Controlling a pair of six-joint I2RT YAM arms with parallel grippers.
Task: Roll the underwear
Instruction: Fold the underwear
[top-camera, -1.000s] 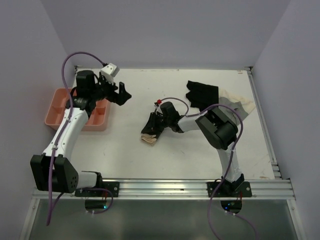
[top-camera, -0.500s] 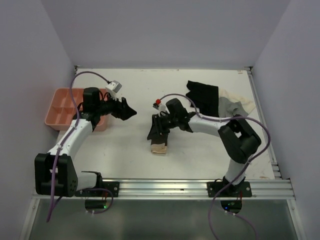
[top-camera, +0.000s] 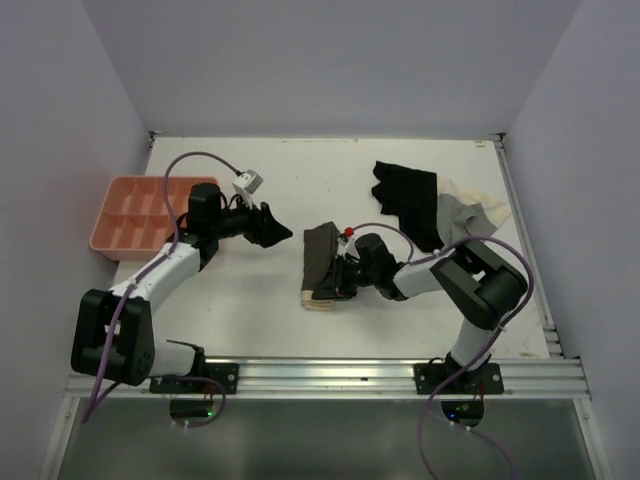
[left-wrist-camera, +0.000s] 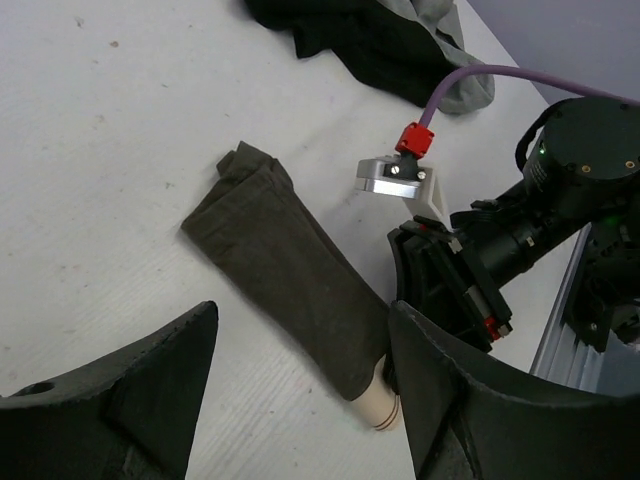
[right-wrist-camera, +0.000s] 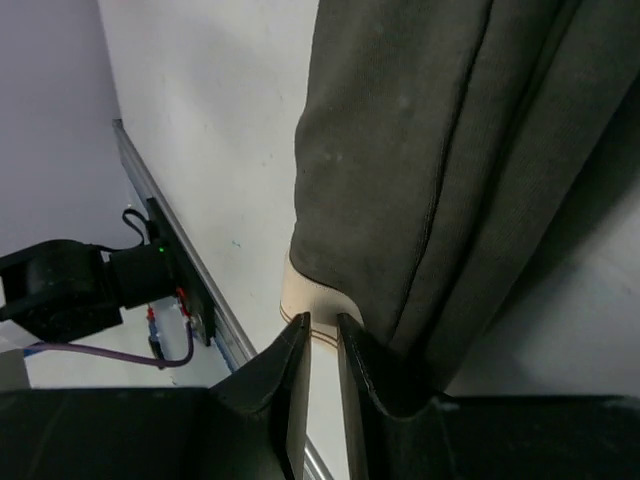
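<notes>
The underwear (top-camera: 320, 258) lies flat on the table as a long, folded dark brown strip, with its pale beige waistband (top-camera: 318, 300) at the near end. My right gripper (top-camera: 338, 284) lies low against the right side of that near end. In the right wrist view its jaws (right-wrist-camera: 322, 318) stand nearly together with the waistband edge (right-wrist-camera: 300, 300) just beyond the tips. My left gripper (top-camera: 276, 228) hovers open to the left of the strip. Its wrist view shows the underwear (left-wrist-camera: 290, 260) running between its wide-apart fingers (left-wrist-camera: 300, 312), untouched.
A pink compartment tray (top-camera: 135, 212) stands at the left edge. A black garment (top-camera: 405, 195) and a grey-and-cream garment (top-camera: 470, 212) lie at the back right, close behind the right arm. The metal rail (top-camera: 330, 375) runs along the near edge.
The underwear went from a bunch under the right gripper to a strip laid out flat. The right gripper moved to its near end. The left gripper swung right toward it.
</notes>
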